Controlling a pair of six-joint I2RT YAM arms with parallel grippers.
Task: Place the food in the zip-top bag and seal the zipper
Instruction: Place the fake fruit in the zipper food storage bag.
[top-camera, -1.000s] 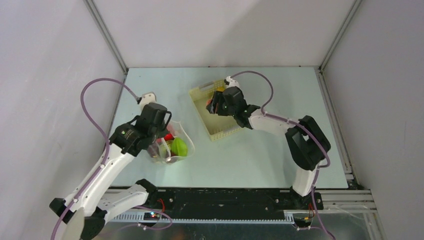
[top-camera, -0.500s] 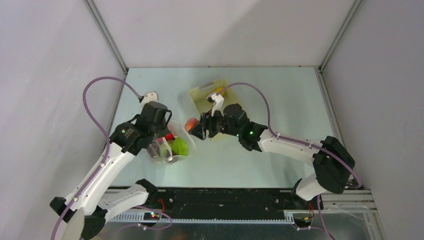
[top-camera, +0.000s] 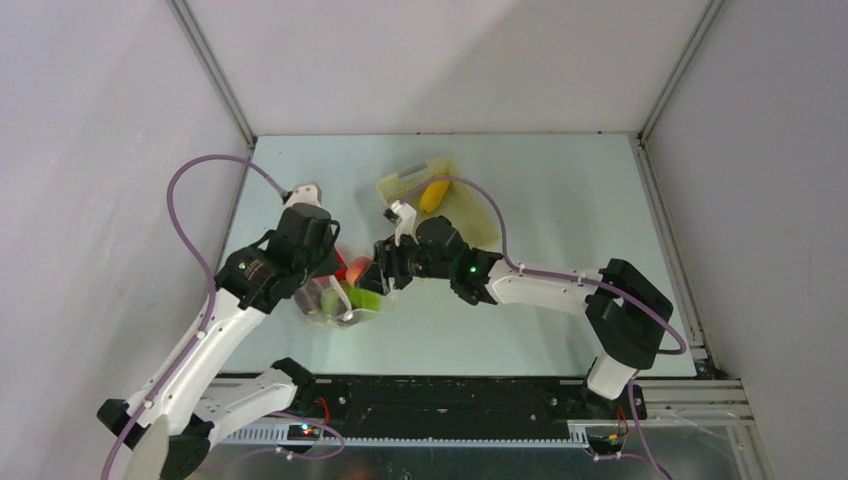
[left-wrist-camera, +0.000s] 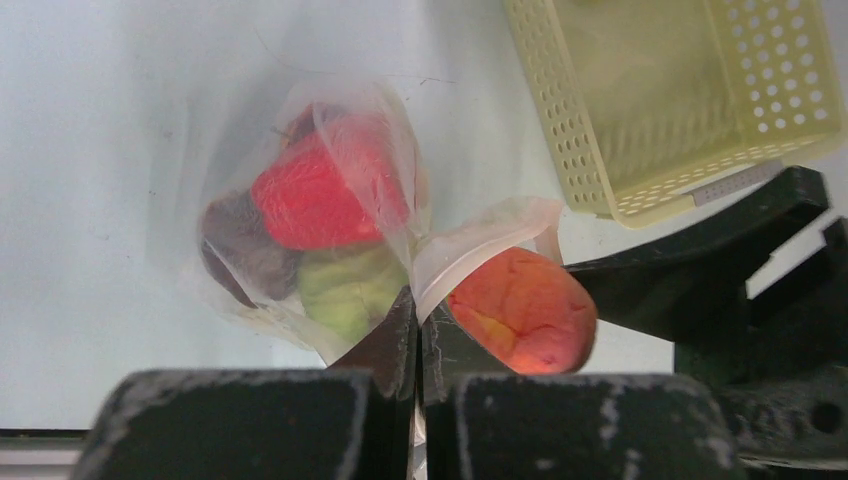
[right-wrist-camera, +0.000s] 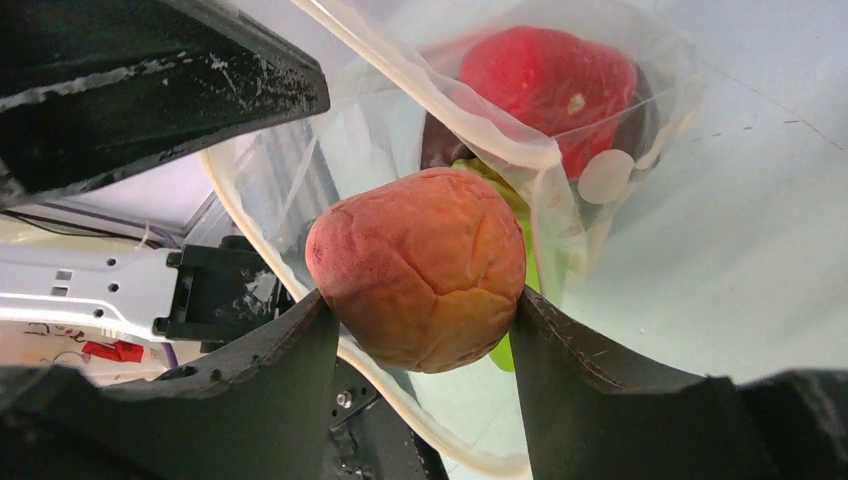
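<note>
The clear dotted zip-top bag lies at the table's left and holds a red pepper, a dark red apple and a pale green round fruit. My left gripper is shut on the bag's mouth edge and holds it open. My right gripper is shut on the peach and holds it at the bag's mouth. The yellow banana lies in the basket. The zipper strip runs along the open mouth edge.
The pale yellow slotted basket stands behind the right arm, at the table's middle back; its corner shows in the left wrist view. Grey walls close in the table on three sides.
My right gripper has carried the peach from the basket leftward to the bag's mouth. The banana in the basket has come further into sight. The left gripper has kept its hold on the bag.
</note>
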